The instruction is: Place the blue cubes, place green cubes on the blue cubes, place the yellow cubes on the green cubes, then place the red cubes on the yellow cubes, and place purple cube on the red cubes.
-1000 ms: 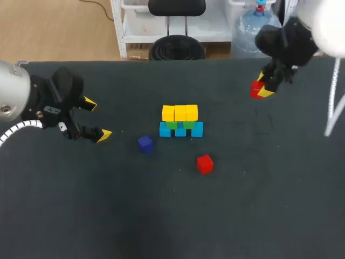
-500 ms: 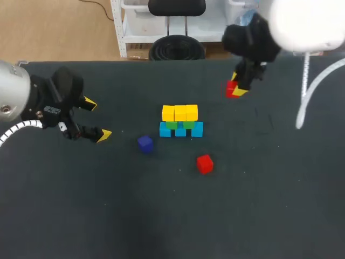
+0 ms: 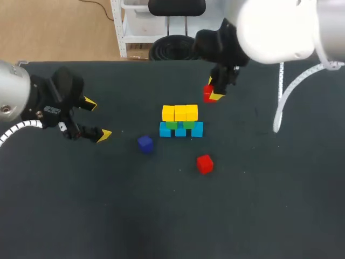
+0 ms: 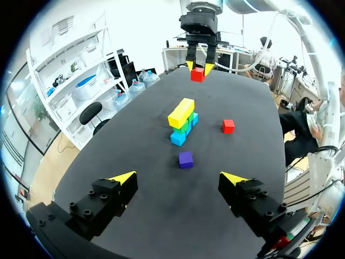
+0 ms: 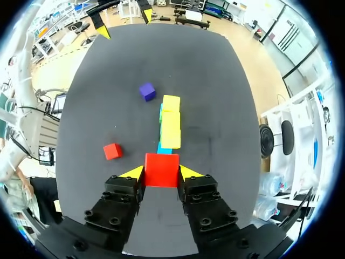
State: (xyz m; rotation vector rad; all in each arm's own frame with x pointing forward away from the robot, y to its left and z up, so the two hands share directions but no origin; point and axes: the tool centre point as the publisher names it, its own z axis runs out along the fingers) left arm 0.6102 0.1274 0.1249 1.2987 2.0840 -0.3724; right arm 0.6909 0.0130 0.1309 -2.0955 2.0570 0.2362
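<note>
While my right gripper (image 5: pixel 161 172) pinches a red cube (image 5: pixel 161 168) between its yellow tips, it hangs over the table (image 3: pixel 269 205) just beyond the stack (image 3: pixel 180 121): yellow cubes (image 3: pixel 180 113) on green cubes (image 3: pixel 172 125) on blue cubes (image 3: pixel 165 130). My left gripper (image 3: pixel 97 119) is spread wide, well apart from the purple cube (image 3: pixel 145 143). A second red cube (image 3: pixel 204 163) lies near the stack.

light: bright, even | shadows: faint | glare: on right arm (image 3: pixel 275 27)

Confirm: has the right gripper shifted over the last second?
Yes. The right gripper, holding a red cube, travelled left in head view, closing on the stack.
</note>
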